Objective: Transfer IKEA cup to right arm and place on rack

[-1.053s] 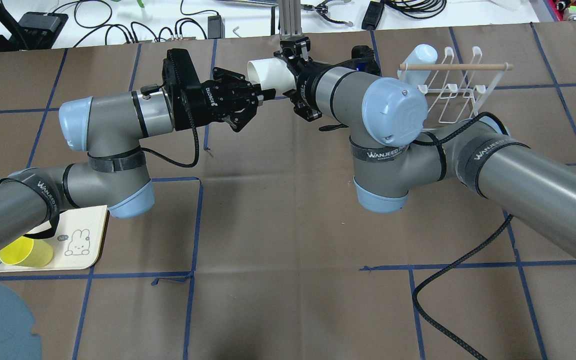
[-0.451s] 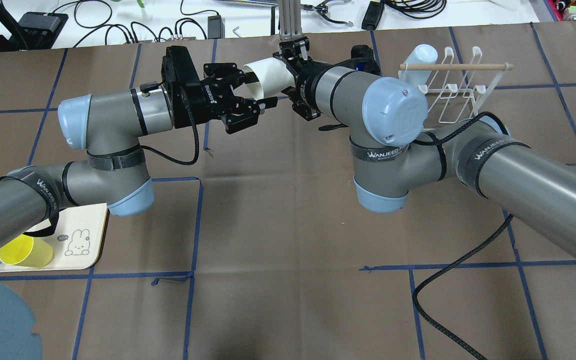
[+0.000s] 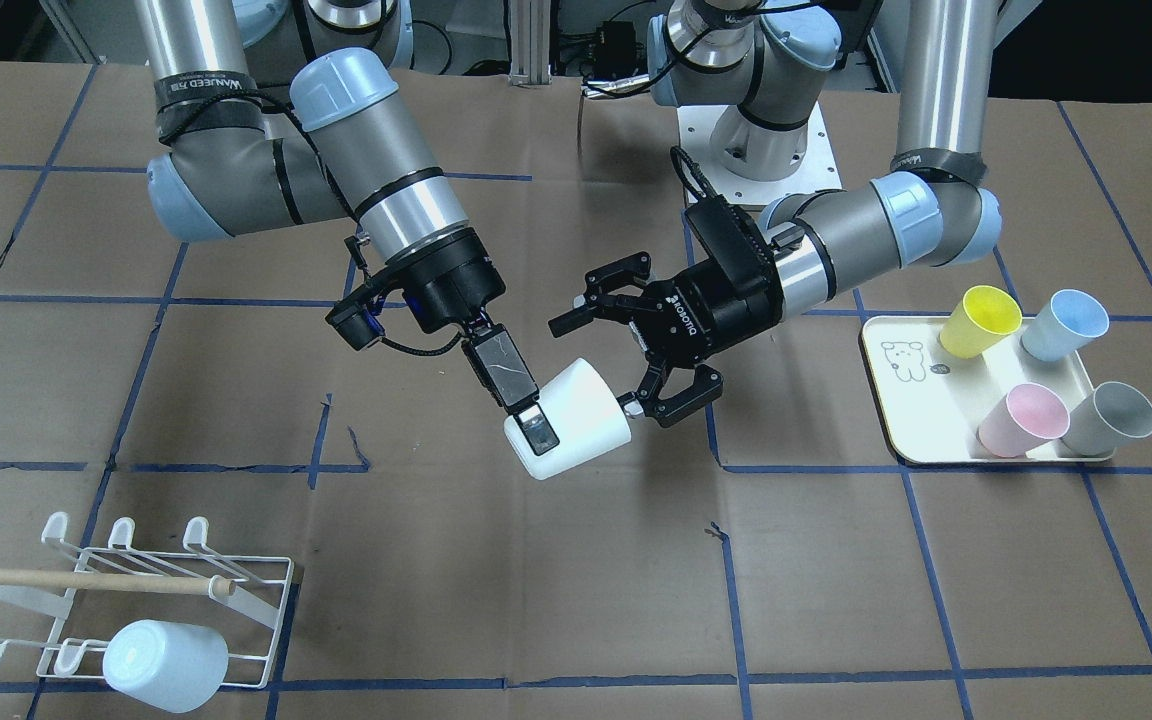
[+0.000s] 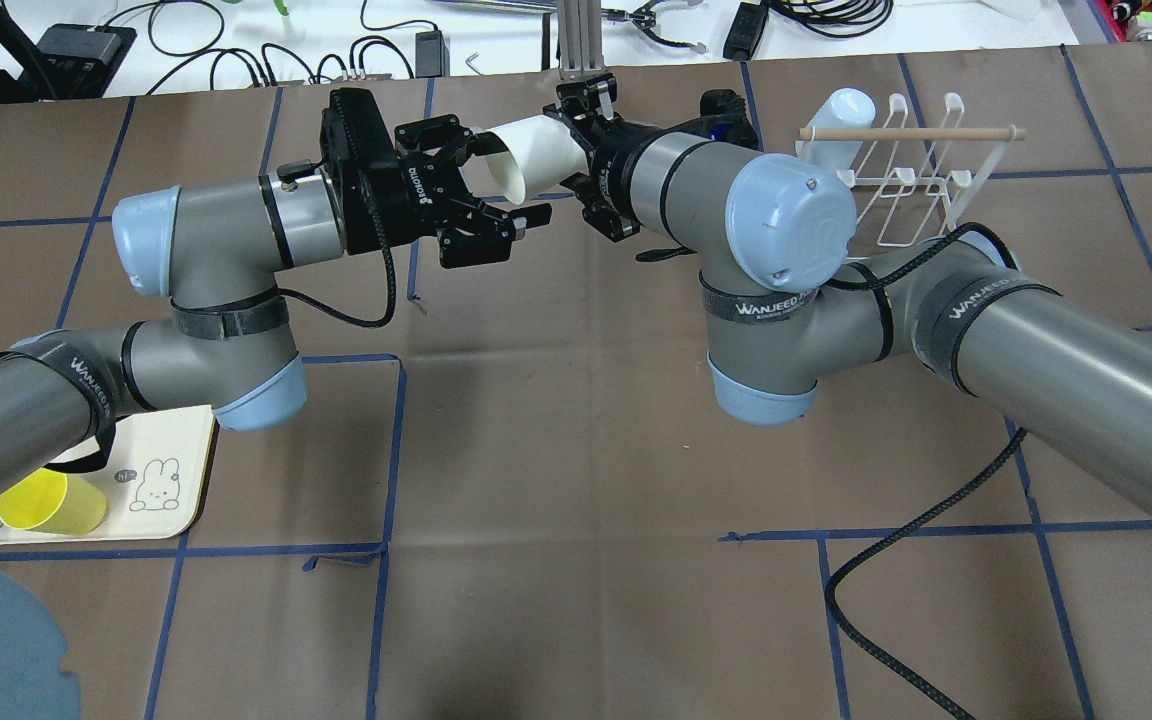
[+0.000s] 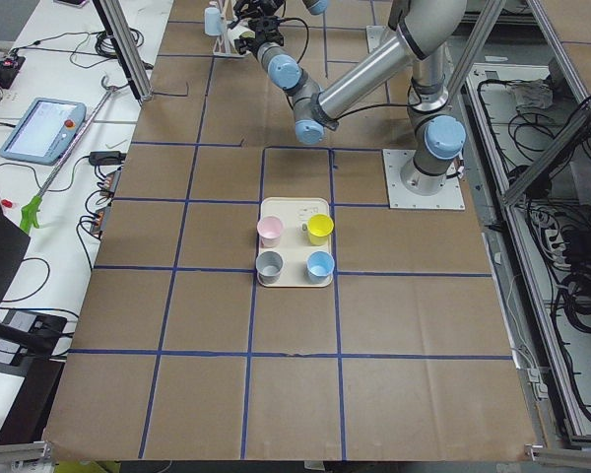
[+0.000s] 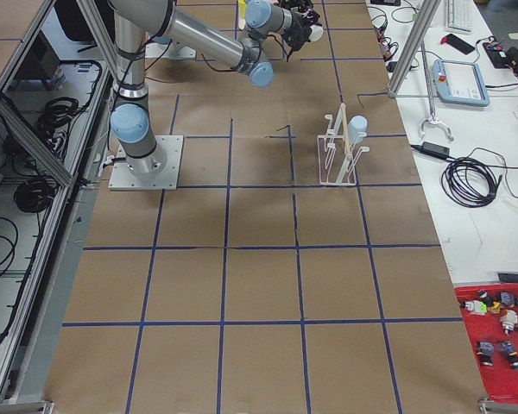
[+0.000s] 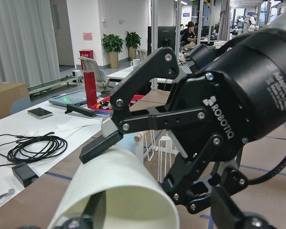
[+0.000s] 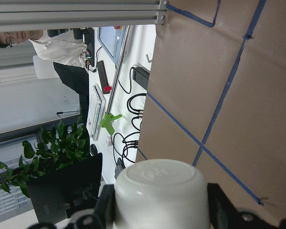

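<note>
The left gripper [image 3: 604, 360] has just let go. A second ago its fingers were pinched on the lip of the white cup [image 3: 581, 420]; now the jaws stand spread wide, straddling the open mouth, and they look clear of the rim, though the lower tip is close enough that I can't swear to it. The right gripper [image 3: 536, 420] hasn't budged: it is clamped across the cup's body near the base, one finger flat on the near wall, the other hidden behind it.

So the hand-over looks done to me, and the cup belongs to the right arm [image 3: 376, 170]. It hangs above the middle of the table, tipped on its side, mouth towards the left gripper and base pointing away from it.

What's left, I'd say, is for the left arm to back off and the right to carry the cup over. The rack [image 3: 266, 600] stands well off on the robot's right, at the far side of the table, one pale blue cup [image 3: 164, 665] already on its prongs.
</note>
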### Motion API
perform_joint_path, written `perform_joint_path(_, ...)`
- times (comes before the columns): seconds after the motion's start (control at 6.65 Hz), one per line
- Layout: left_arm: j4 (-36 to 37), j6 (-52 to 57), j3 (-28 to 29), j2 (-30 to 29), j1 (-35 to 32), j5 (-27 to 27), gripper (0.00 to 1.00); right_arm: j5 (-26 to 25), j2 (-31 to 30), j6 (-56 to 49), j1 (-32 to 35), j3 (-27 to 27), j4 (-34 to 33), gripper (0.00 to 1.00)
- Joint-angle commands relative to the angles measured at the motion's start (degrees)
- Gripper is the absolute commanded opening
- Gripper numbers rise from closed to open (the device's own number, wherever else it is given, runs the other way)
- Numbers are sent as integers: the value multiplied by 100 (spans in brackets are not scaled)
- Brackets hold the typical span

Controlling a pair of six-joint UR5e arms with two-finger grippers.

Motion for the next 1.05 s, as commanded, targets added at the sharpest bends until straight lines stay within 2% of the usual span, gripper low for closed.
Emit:
perform_joint_path(0.0, 0, -5, -41, 24, 215, 9, 99, 24, 18, -57, -75, -20, -23, 29)
perform_joint_path(0.15, 9, -14, -68, 24, 486, -9, 99, 67, 45, -67, -153, -81, -6, 29)
perform_joint_path(0.3, 9, -14, -77, 33, 750, -44, 99, 163, 27, -154, -380, -151, 3, 21)
perform_joint_path(0.6, -104, -40, 19, 7, 1111, 17, 99, 173, 45, -627, -593, -152, 12, 20)
perform_joint_path(0.75, -183, -49, 98, 15, 1218, 714, 99, 173, 45, -1317, -863, -152, 12, 15)
perform_joint_path(0.9, -367, -110, 169, -20, 1201, 1965, 99, 173, -7, -2394, -1205, -160, 12, 11)
